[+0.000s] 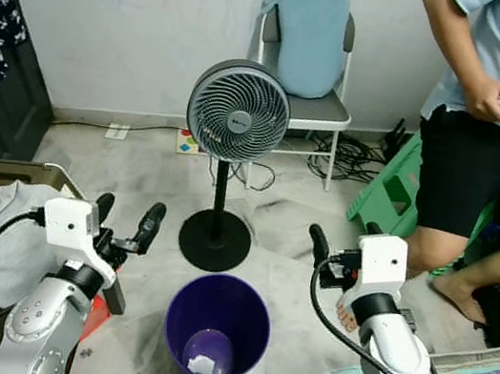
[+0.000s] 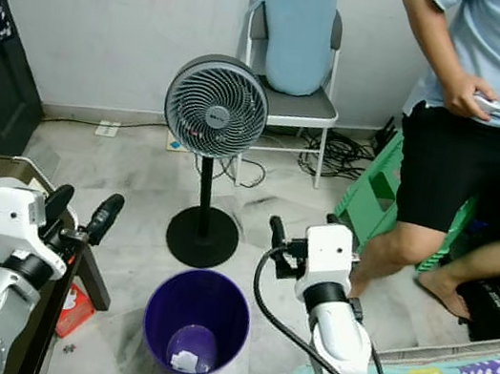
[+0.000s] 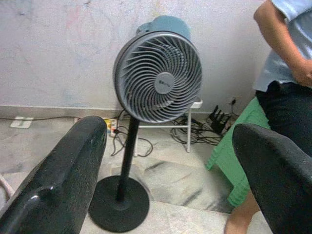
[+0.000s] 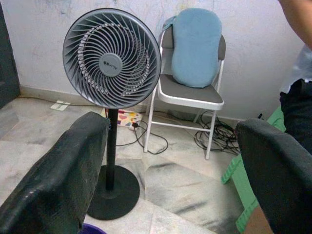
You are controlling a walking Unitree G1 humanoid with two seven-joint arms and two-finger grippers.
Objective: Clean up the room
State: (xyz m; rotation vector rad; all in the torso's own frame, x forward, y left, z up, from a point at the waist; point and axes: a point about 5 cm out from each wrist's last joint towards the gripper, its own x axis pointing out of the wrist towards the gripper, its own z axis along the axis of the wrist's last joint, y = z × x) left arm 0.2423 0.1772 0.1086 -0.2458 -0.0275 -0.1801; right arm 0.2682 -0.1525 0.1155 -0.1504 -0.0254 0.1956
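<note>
Left eye view | left claw (image 1: 127, 214) released | right claw (image 1: 342, 239) released | purple bin (image 1: 218, 325) between them

One purple bin (image 1: 218, 322) sits low in the middle of the frame, with one crumpled scrap of paper (image 1: 201, 364) inside. One standing fan (image 1: 238, 112) is at centre, one folding chair (image 1: 314, 111) with one blue cushion (image 1: 308, 35) above it, one green stool (image 1: 393, 188) and one person (image 1: 494, 123) at upper right.
</note>
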